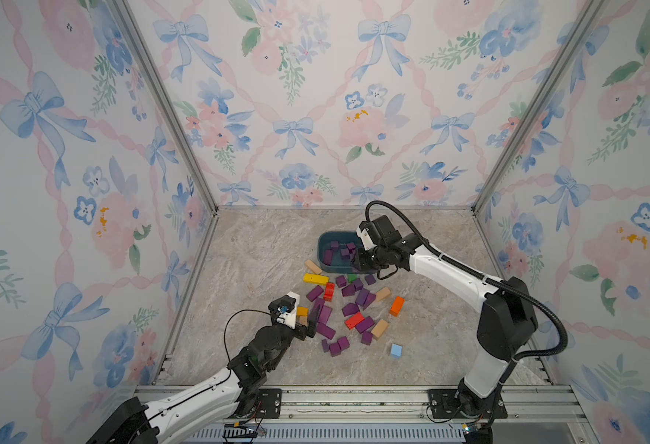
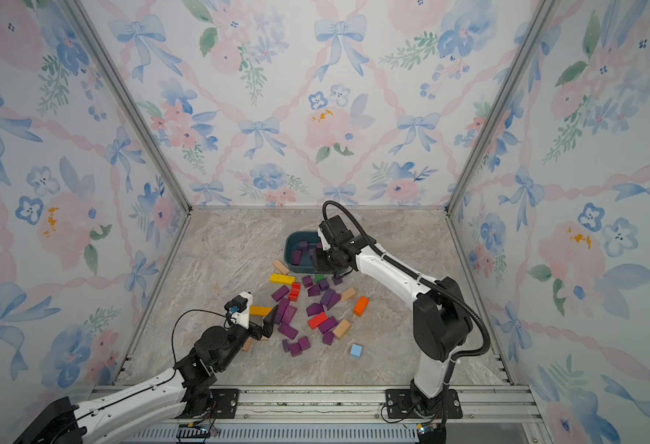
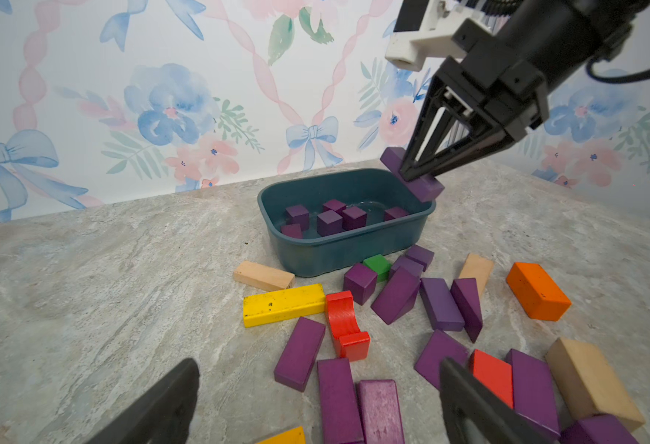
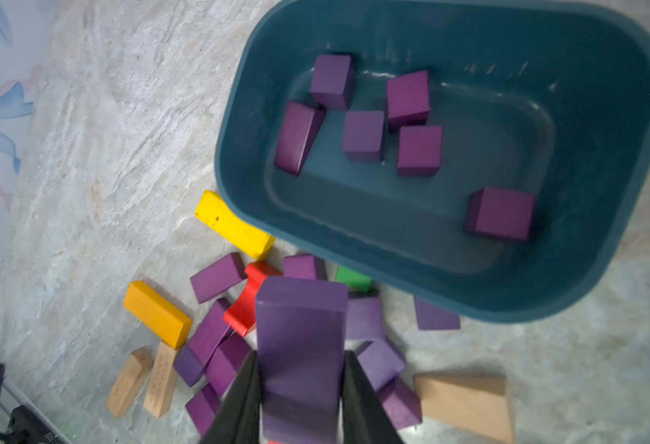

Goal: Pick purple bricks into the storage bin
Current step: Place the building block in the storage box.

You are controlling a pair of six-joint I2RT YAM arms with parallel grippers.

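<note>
The teal storage bin [image 1: 325, 250] [image 3: 338, 250] [image 4: 623, 115] stands at the back of the table with several purple bricks [image 4: 363, 134] lying inside. My right gripper [image 1: 356, 263] [image 3: 419, 173] [image 4: 300, 384] is shut on a long purple brick [image 4: 300, 338] [image 3: 425, 188], held in the air just over the bin's near right rim. Many more purple bricks [image 1: 361, 298] [image 3: 300, 353] lie scattered in front of the bin. My left gripper [image 1: 313, 321] [image 2: 267, 319] [image 3: 317, 367] hangs open and holds nothing, low over the left side of the pile, with two purple bars [image 3: 354, 403] between its fingers' line.
Mixed in with the pile are a yellow bar [image 1: 315, 278], a red arch [image 1: 329, 291], a green cube [image 3: 377, 265], an orange block [image 1: 396, 305], a red block [image 1: 354, 320] and tan blocks [image 1: 379, 328]. A light blue cube [image 1: 396, 350] sits apart at the front right. Walls close three sides.
</note>
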